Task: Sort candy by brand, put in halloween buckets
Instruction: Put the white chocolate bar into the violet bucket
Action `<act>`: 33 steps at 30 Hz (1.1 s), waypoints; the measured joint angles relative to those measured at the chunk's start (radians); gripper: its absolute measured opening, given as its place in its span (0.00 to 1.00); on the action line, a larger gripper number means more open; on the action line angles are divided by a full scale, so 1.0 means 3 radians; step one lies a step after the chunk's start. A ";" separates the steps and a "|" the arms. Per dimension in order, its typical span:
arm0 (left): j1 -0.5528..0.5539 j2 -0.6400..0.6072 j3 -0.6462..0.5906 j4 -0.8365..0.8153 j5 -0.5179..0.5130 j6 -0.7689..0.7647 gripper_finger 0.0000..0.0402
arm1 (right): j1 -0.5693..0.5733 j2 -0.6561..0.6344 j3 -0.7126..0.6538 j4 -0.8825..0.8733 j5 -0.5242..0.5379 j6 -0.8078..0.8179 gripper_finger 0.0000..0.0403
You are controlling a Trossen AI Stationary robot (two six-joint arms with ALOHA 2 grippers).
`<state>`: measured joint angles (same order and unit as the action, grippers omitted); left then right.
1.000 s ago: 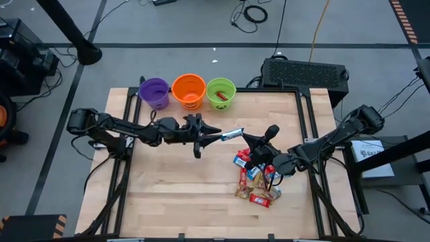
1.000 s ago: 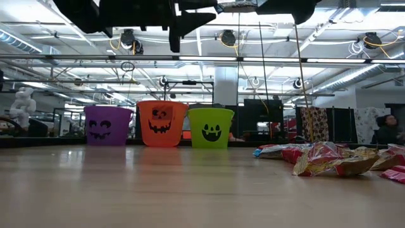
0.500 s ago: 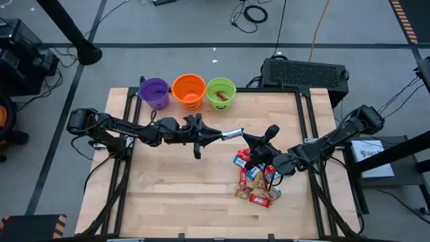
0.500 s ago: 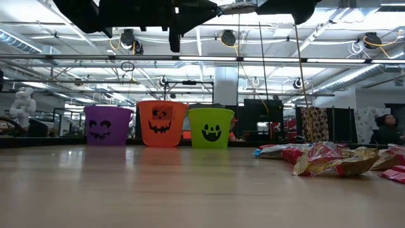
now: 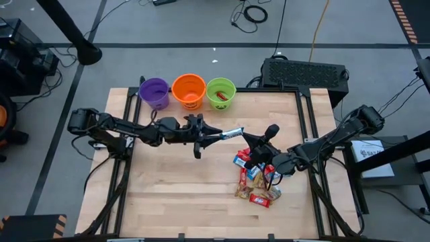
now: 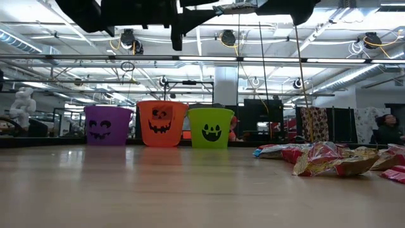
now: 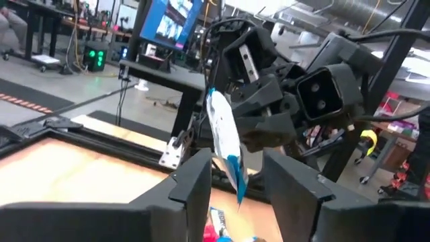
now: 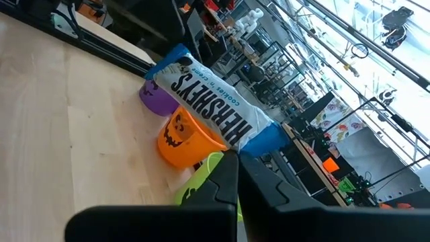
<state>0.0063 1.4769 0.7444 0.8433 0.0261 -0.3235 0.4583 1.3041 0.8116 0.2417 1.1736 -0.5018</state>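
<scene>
Above the table's middle, held off the wood: one white-and-blue Hershey's bar [image 5: 232, 134], pinched at one end by my right gripper [image 8: 236, 168], jaws clamped on it. My left gripper [image 5: 213, 136] meets its other end; in the left wrist view the bar [image 7: 224, 138] stands between those parted fingers [image 7: 193, 181], contact unclear. Candy pile [image 5: 257, 180] beneath my right arm: count uncertain, wrappers overlapping. Buckets, three, in a row at the far edge: purple [image 5: 154, 93], orange [image 5: 189, 90], green [image 5: 221, 93], the last holding one red piece [image 5: 220, 96].
</scene>
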 joint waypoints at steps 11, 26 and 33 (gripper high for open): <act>0.0000 0.0061 -0.0001 0.0077 0.0031 0.0077 0.14 | -0.0022 0.0000 0.0000 -0.0006 0.0016 0.0005 0.00; 0.0002 0.0119 0.0000 0.0249 0.0185 0.0167 0.01 | -0.0043 -0.0001 0.0001 -0.0051 0.0004 0.0058 0.00; 0.0101 0.0106 0.0000 0.0440 0.0496 0.0133 0.00 | -0.0013 -0.0001 0.0001 -0.0046 -0.0004 0.0318 0.15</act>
<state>0.0365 1.5085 0.7444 0.9753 0.1749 -0.2837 0.4543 1.3037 0.8120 0.2279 1.1723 -0.4064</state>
